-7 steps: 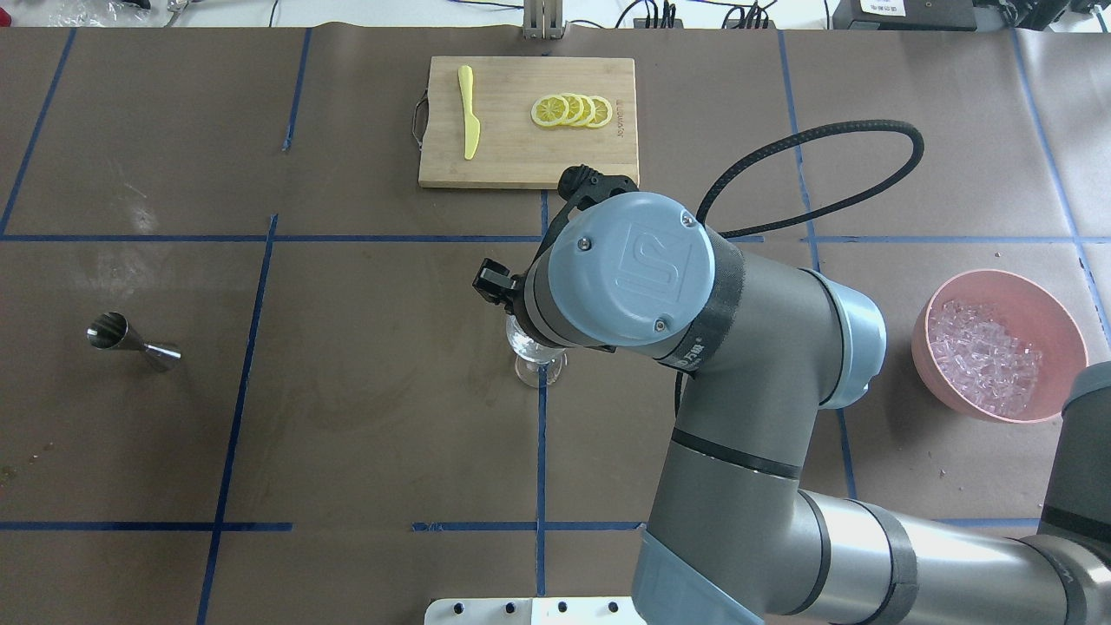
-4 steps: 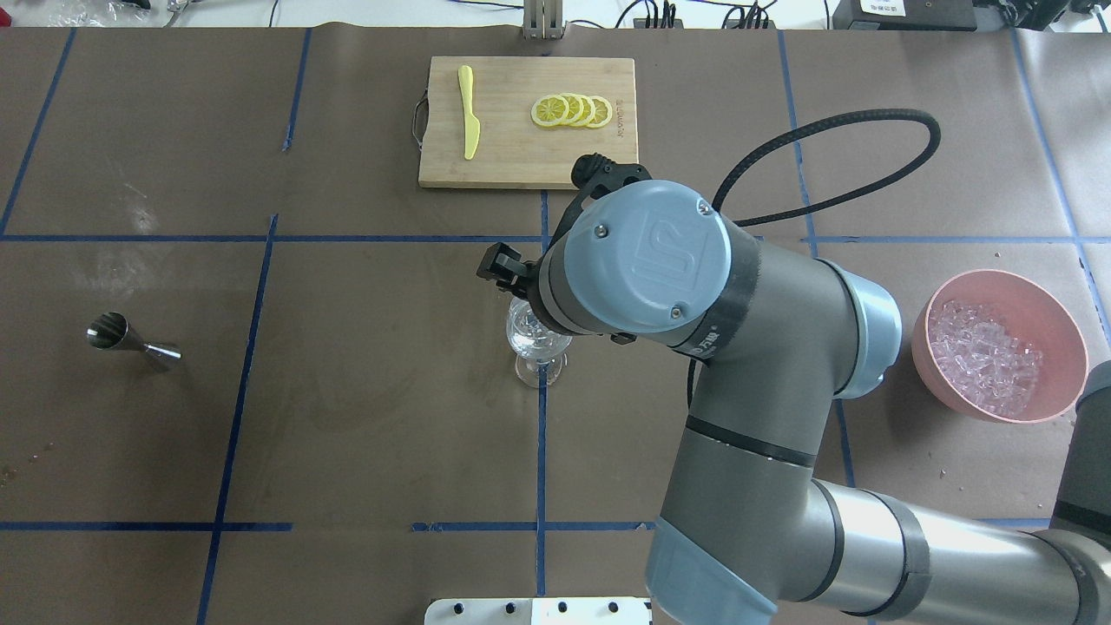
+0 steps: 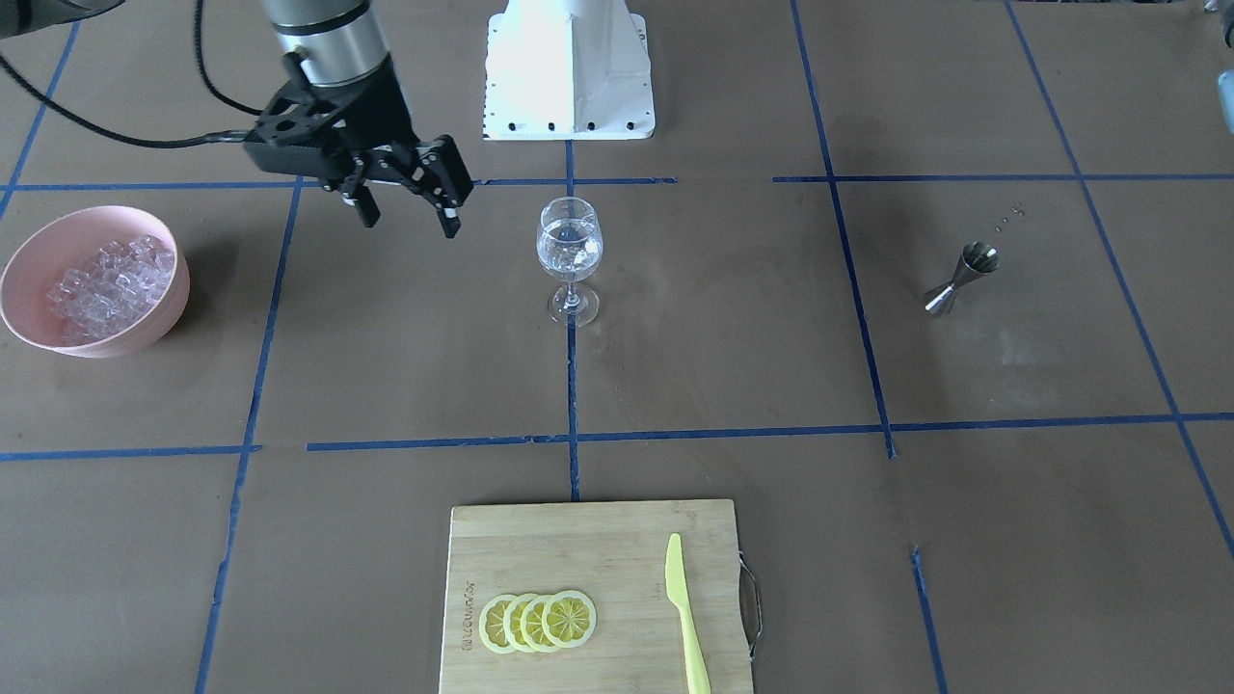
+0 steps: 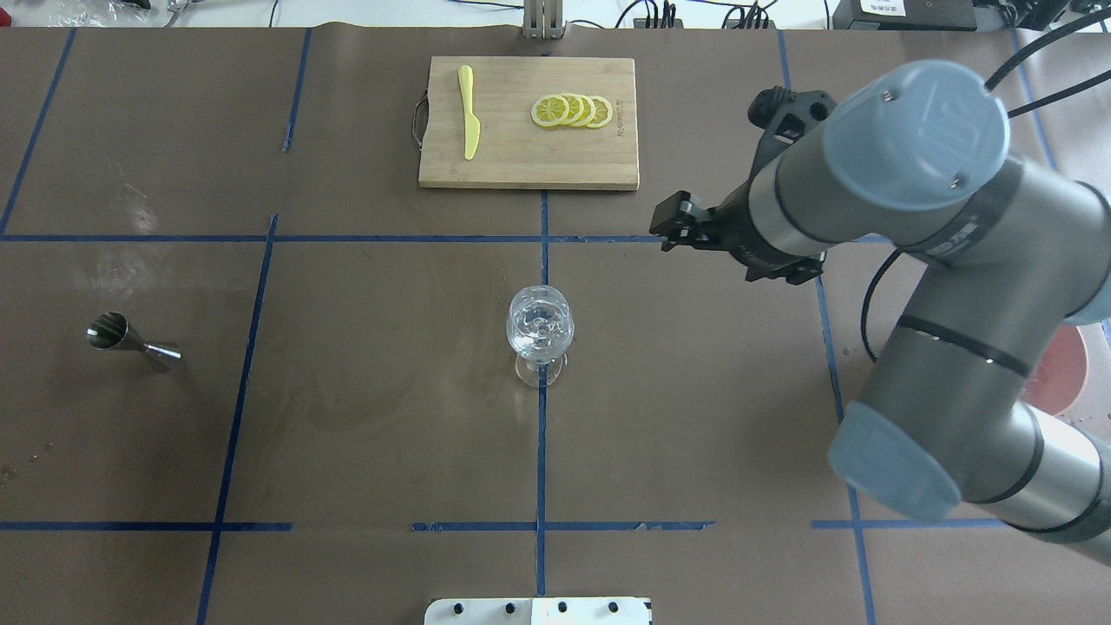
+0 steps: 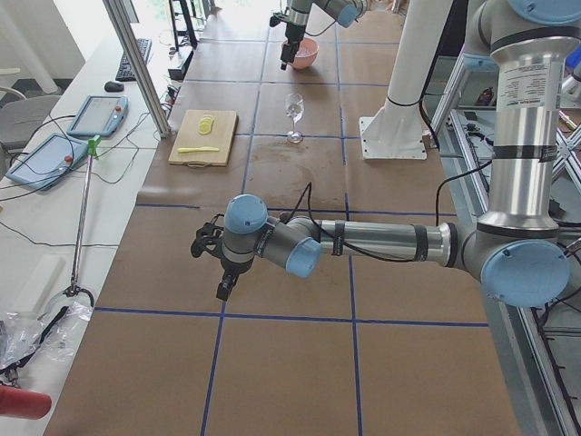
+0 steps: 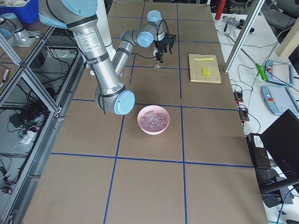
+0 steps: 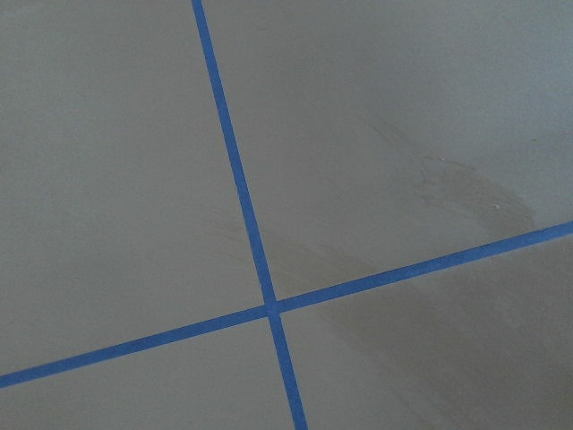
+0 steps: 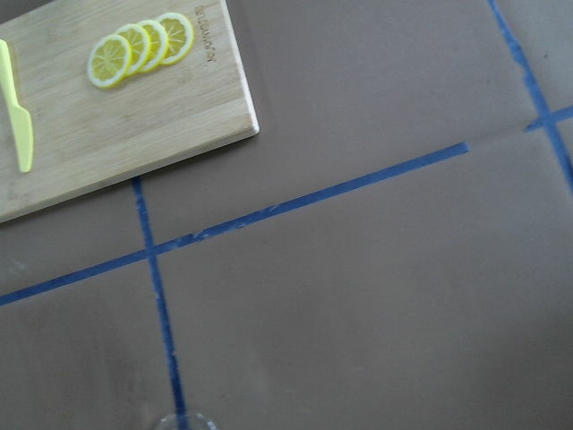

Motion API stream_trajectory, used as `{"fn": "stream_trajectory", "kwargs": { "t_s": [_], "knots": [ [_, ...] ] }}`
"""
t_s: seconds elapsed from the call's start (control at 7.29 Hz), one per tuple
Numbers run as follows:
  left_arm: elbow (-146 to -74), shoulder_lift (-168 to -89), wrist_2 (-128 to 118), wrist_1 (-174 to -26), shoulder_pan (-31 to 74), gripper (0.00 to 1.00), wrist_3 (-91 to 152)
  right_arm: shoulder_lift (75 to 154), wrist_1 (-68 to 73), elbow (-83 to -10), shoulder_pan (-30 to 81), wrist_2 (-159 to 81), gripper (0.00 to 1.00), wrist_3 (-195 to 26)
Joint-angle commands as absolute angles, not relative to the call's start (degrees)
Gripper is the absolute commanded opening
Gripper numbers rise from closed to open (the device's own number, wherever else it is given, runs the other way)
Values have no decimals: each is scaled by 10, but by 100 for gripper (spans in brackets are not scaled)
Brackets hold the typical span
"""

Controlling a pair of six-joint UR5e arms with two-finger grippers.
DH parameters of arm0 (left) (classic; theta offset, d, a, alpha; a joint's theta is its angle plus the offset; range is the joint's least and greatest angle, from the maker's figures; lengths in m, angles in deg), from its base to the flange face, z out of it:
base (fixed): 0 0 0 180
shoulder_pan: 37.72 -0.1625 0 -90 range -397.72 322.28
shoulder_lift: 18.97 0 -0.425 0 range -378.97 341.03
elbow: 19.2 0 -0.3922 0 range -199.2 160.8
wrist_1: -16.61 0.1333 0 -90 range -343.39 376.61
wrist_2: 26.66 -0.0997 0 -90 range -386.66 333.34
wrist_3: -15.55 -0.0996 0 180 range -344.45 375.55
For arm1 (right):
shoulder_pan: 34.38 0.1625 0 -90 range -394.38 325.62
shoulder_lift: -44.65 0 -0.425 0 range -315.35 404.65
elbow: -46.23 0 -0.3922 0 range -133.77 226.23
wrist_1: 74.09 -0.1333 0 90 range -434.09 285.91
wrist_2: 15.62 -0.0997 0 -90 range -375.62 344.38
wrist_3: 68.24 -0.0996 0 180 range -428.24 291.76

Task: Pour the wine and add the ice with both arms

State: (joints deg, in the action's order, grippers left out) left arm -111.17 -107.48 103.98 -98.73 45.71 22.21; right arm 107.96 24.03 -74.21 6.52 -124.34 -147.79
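Observation:
A clear wine glass (image 3: 569, 249) stands at the table's middle with glassy ice cubes in it; it also shows in the overhead view (image 4: 540, 325). A pink bowl (image 3: 24, 260) holds a heap of ice (image 3: 111, 275) at the robot's right. My right gripper (image 3: 407, 214) is open and empty, hovering between the glass and the bowl, apart from both. In the overhead view the right gripper (image 4: 673, 233) is partly hidden under its arm. My left gripper (image 5: 222, 291) shows only in the exterior left view, low over bare table; I cannot tell whether it is open or closed.
A steel jigger (image 4: 130, 338) lies on the robot's left side. A wooden cutting board (image 4: 521, 161) with lemon slices (image 4: 573, 111) and a yellow knife (image 4: 469, 113) sits at the far edge. The white pedestal (image 3: 569, 67) is at the robot's base.
My right arm has swung from over the wine glass to the right and farther from the robot. The glass is uncovered now and has not moved.

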Motion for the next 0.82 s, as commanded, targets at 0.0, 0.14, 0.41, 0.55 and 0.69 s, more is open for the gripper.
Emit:
{"fn": "stream_trajectory", "kwargs": {
  "t_s": [0.0, 0.14, 0.41, 0.55, 0.69],
  "knots": [
    [-1113, -1074, 1040, -990, 458, 100, 221, 1168, 241, -739, 178, -1322, 100, -1277],
    [-1126, -1068, 1040, -990, 459, 100, 218, 1192, 241, -711, 238, -1357, 100, -1168],
    [-1143, -1026, 1040, -1037, 458, 100, 221, 1202, 241, -632, 319, -1417, 100, -1016],
    [-1148, -1019, 1049, -1058, 459, 100, 221, 1201, 240, -603, 329, -1423, 100, -982],
    [-1156, -1012, 1102, -1058, 458, 100, 224, 1201, 239, -601, 333, -1425, 100, -973]
  ]
}}
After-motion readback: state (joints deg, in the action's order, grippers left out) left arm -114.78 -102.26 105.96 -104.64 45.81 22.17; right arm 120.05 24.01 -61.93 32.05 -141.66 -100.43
